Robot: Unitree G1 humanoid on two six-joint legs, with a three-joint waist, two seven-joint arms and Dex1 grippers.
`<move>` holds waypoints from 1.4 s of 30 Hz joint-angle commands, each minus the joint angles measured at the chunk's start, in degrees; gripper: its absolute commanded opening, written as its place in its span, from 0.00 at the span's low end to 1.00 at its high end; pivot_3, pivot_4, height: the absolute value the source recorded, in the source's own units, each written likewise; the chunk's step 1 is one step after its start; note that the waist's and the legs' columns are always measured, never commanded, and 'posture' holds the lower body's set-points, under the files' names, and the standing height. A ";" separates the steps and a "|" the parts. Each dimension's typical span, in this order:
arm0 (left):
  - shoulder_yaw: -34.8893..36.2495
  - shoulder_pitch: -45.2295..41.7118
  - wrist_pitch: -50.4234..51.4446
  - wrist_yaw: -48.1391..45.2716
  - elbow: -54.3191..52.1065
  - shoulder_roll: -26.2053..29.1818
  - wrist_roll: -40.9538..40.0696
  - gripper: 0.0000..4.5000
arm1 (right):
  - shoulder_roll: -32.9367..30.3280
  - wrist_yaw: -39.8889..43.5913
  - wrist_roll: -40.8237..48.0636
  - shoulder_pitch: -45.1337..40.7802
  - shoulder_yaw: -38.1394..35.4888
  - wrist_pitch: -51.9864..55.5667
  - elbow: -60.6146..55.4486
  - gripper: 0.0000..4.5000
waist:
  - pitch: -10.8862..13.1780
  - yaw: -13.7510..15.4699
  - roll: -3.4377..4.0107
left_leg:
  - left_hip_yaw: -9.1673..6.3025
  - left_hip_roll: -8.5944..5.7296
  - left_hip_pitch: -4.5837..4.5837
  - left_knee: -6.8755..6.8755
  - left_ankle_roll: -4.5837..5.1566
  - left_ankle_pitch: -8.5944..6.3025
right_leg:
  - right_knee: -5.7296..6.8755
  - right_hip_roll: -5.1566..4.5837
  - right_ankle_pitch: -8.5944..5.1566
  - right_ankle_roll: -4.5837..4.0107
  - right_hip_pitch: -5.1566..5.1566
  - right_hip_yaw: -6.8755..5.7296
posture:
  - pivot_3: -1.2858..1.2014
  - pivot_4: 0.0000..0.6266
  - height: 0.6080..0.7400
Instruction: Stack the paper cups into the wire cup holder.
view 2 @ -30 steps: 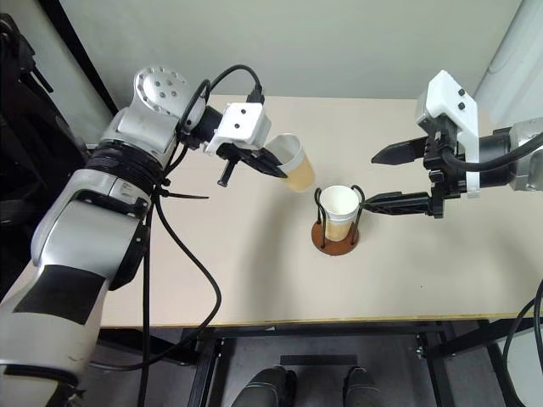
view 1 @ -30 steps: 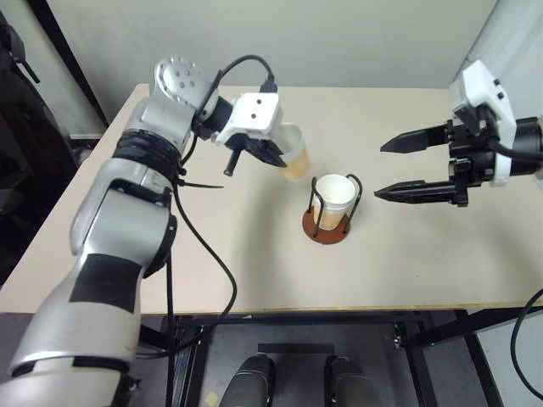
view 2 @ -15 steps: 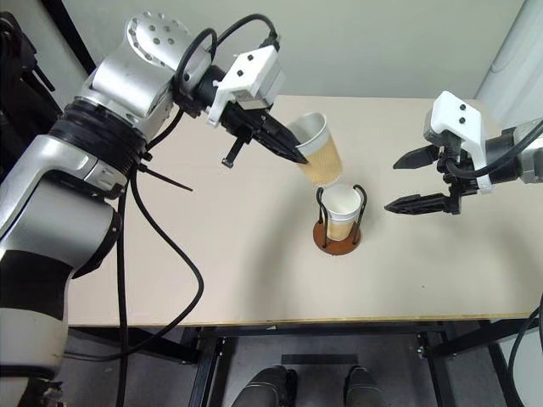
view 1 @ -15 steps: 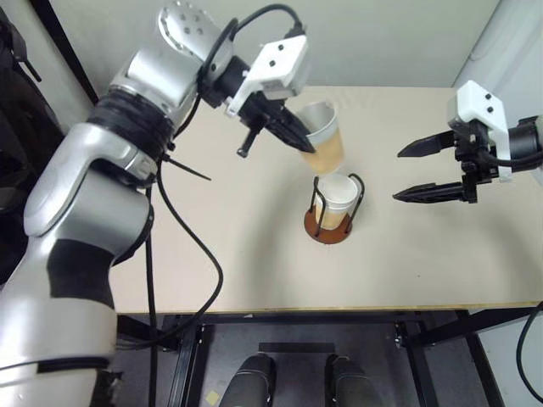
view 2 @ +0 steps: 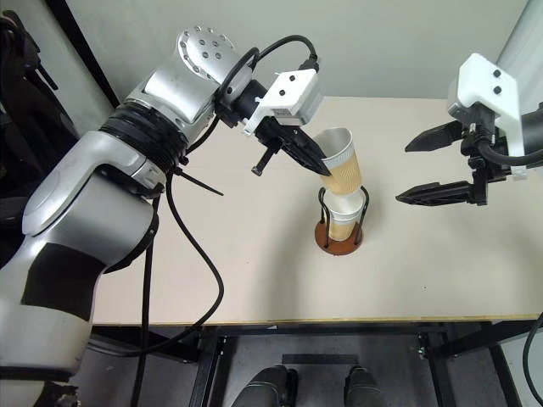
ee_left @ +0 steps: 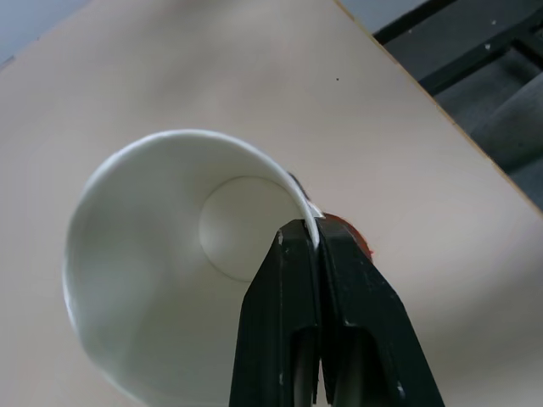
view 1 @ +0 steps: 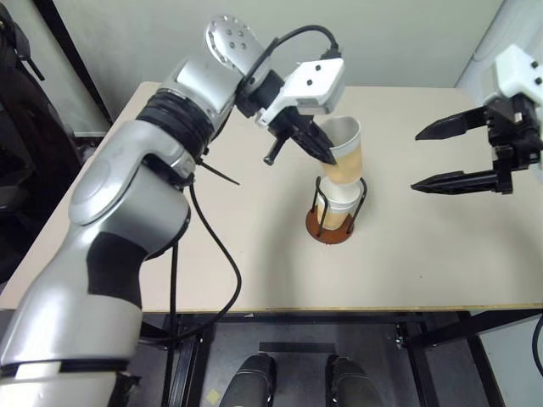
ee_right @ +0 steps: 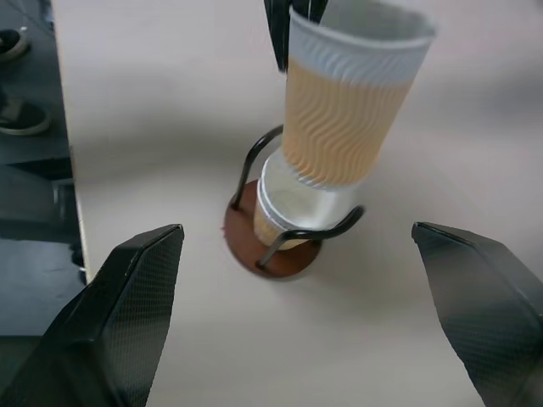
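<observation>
- Two paper cups show here: one cup in the holder [view 1: 338,202] sits inside the wire cup holder [view 1: 329,227], its white rim level with the tops of the dark wire loops, and a held cup [view 1: 345,153] hangs just above it.
- On the beige surface [view 1: 254,254], the holder's reddish-brown disc base stands near the middle, well clear of every edge.
- Clamped on the held cup's white rim, the left pincer [view 1: 322,148] has its two black fingers [ee_left: 299,288] pressed together on the paper wall — one inside the cup, one outside (the left wrist view looks straight down into the cup's white bottom).
- Tilted a little, the held cup has its mouth leaning away from the left pincer and its tan-yellow, wavy-ribbed lower end meeting the mouth of the cup in the holder; whether it has gone inside cannot be told.
- Off to the robot's right, the right pincer [view 1: 448,154] hangs above the surface with its fingers spread wide and nothing between them — well apart from the holder and both cups.
- From the right wrist view, the holder and the two cups stand between that pincer's two spread fingers [ee_right: 127,314], farther out.
</observation>
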 commanded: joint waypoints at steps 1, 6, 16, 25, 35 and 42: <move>0.91 -2.28 -2.96 -1.78 1.90 -1.61 1.91 0.01 | -1.93 -1.31 2.27 0.46 -4.51 2.30 -3.59 1.00 | 0.00 0.11 0.00 | 0.02 -0.04 0.00 -0.01 -0.01 0.01 | 0.01 0.06 -0.02 0.01 0.00 -0.04 | 0.52 0.24 1.00; 1.57 -1.83 -4.96 -1.78 3.89 -3.15 3.94 0.01 | -2.62 -3.36 3.76 2.32 -6.94 4.18 -5.58 1.00 | 0.00 0.16 0.00 | 0.08 -0.08 -0.02 0.01 0.01 -0.01 | 0.01 -0.02 -0.06 0.14 0.00 0.04 | 0.52 0.24 1.00; 3.25 -0.07 -6.85 -1.78 5.71 -5.20 6.48 0.01 | -4.13 -5.81 6.70 4.53 -9.58 6.12 -8.03 1.00 | 0.01 0.32 -0.02 | 0.19 -0.22 -0.04 0.06 0.10 -0.04 | 0.01 0.00 -0.07 0.36 0.01 0.02 | 0.52 0.24 1.00; 2.91 1.99 -7.00 -1.78 4.78 -5.99 7.13 0.01 | -5.55 -7.36 9.15 5.97 -11.10 7.21 -9.25 1.00 | 0.01 0.35 -0.03 | 0.15 -0.29 -0.05 0.12 0.14 -0.04 | 0.03 -0.04 -0.05 0.59 0.04 0.04 | 0.52 0.24 1.00; 4.72 3.33 -9.61 -1.78 7.15 -8.18 12.04 0.01 | -5.83 -8.82 10.15 6.78 -10.74 7.08 -9.38 1.00 | 0.01 0.35 -0.03 | 0.13 -0.31 -0.05 0.16 0.19 -0.04 | 0.02 -0.13 0.13 0.97 0.07 0.10 | 0.52 0.24 1.00; 15.74 1.46 -7.21 -1.78 9.91 -11.45 13.68 0.41 | -6.31 -8.42 9.70 7.46 -10.35 5.79 -8.12 1.00 | 0.02 0.35 -0.03 | 0.14 -0.35 -0.05 0.19 0.23 -0.05 | 0.02 -0.11 0.11 0.99 0.09 0.06 | 0.52 0.24 1.00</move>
